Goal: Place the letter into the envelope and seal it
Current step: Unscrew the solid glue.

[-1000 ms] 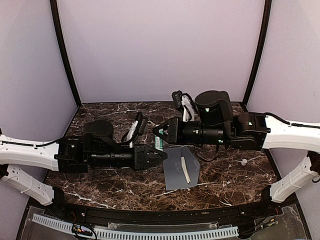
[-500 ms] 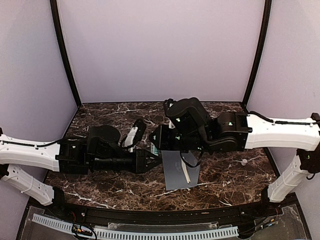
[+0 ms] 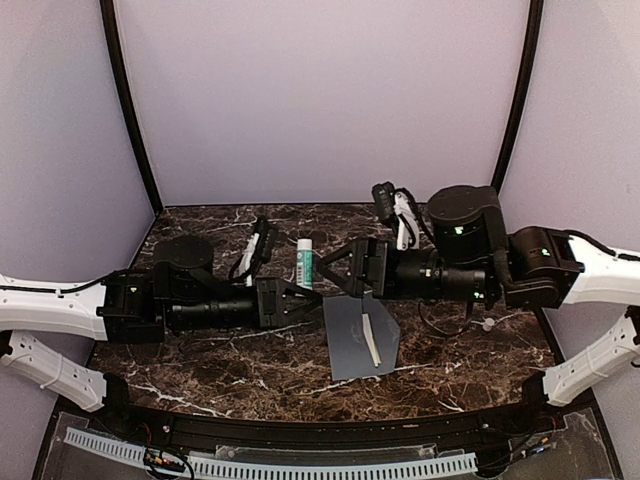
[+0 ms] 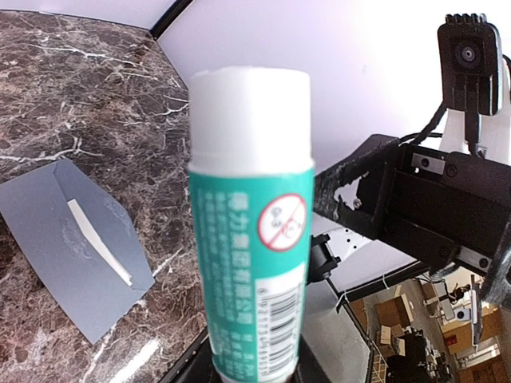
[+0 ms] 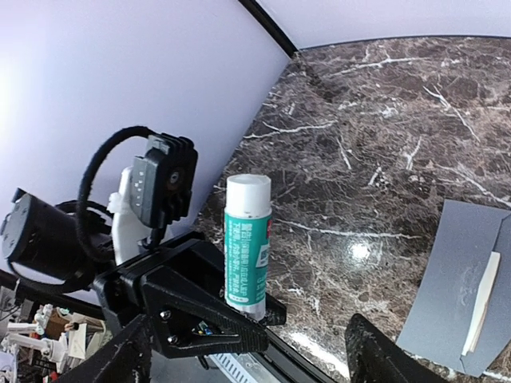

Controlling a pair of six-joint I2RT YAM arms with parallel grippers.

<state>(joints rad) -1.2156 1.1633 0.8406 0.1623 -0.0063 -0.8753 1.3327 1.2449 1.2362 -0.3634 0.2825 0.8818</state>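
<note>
Left jaws are clamped on the bottom end of a glue stick (image 3: 305,262), which is held upright with its white cap on top and its teal label turned toward the right wrist camera. Right jaws are spread wide, with nothing gripped or touched between them. They're pointed at the glue stick from the opposite side, near it but apart.

The envelope (image 3: 345,340) is laid flat on the worktop (image 3: 250,370) and isn't touched by either set of jaws. It's found just on the near side of both tips, closer to the arm bases, more under the right jaws than the left. Its long axis is run roughly away from the bases, with the far end leaned a little left. A thin white strip (image 3: 370,340) is seen along that axis on the top face. Which way the flap points can't really be made out.
</note>
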